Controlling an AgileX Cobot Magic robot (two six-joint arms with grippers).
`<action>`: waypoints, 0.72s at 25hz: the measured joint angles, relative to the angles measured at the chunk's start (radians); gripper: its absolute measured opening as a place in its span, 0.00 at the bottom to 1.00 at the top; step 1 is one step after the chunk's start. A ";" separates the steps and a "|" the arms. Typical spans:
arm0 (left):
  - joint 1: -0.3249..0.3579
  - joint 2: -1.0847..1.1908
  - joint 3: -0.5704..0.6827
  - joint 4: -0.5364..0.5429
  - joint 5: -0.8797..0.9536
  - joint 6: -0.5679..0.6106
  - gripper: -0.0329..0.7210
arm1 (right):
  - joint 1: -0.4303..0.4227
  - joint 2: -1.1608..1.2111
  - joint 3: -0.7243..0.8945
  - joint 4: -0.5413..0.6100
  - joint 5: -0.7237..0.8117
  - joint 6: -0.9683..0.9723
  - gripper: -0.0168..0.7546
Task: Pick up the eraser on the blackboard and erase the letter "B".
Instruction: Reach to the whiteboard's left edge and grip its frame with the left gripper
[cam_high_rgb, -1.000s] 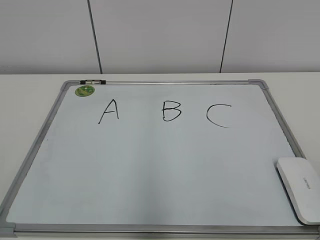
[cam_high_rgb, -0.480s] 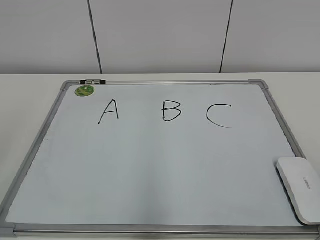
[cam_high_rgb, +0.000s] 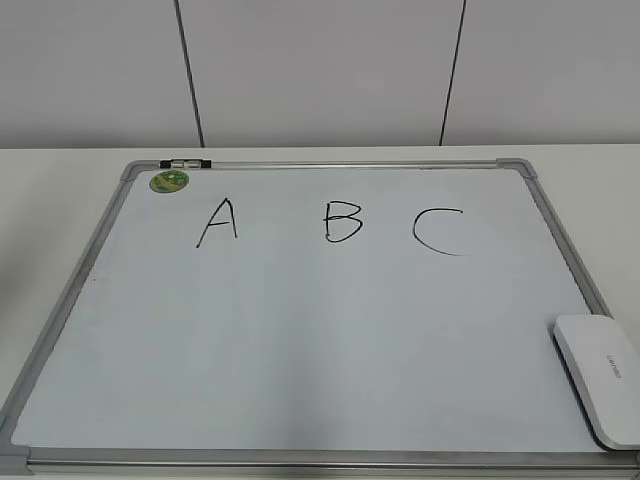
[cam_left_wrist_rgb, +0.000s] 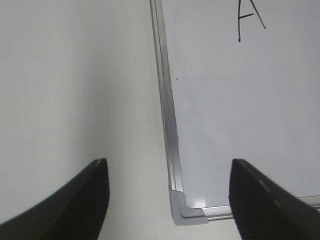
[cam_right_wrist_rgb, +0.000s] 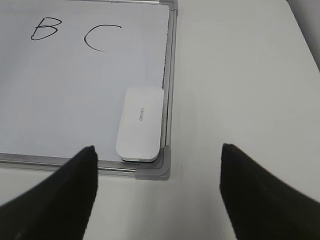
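Note:
The blackboard (cam_high_rgb: 300, 340) is a silver-framed whiteboard lying flat on the table. It bears black letters: an "A" (cam_high_rgb: 218, 222), the letter "B" (cam_high_rgb: 342, 221) in the middle and a "C" (cam_high_rgb: 438, 231). The white eraser (cam_high_rgb: 600, 378) lies on the board's near right corner; it also shows in the right wrist view (cam_right_wrist_rgb: 140, 124). My right gripper (cam_right_wrist_rgb: 157, 192) is open and empty, above the table just in front of that corner. My left gripper (cam_left_wrist_rgb: 167, 197) is open and empty over the board's near left corner (cam_left_wrist_rgb: 186, 212). Neither gripper shows in the exterior view.
A round green sticker (cam_high_rgb: 170, 182) sits at the board's far left corner, with a small clip (cam_high_rgb: 185, 161) on the frame beside it. White table (cam_high_rgb: 60, 200) surrounds the board. A grey panelled wall (cam_high_rgb: 320, 70) stands behind.

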 joint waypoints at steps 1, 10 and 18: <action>0.000 0.041 -0.019 -0.003 0.000 0.000 0.76 | 0.000 0.000 0.000 0.000 0.000 0.000 0.78; 0.000 0.309 -0.070 -0.025 -0.024 0.031 0.76 | 0.000 0.000 0.000 0.000 0.000 0.000 0.78; 0.000 0.490 -0.072 -0.025 -0.129 0.064 0.76 | 0.000 0.000 0.000 0.000 0.000 0.000 0.78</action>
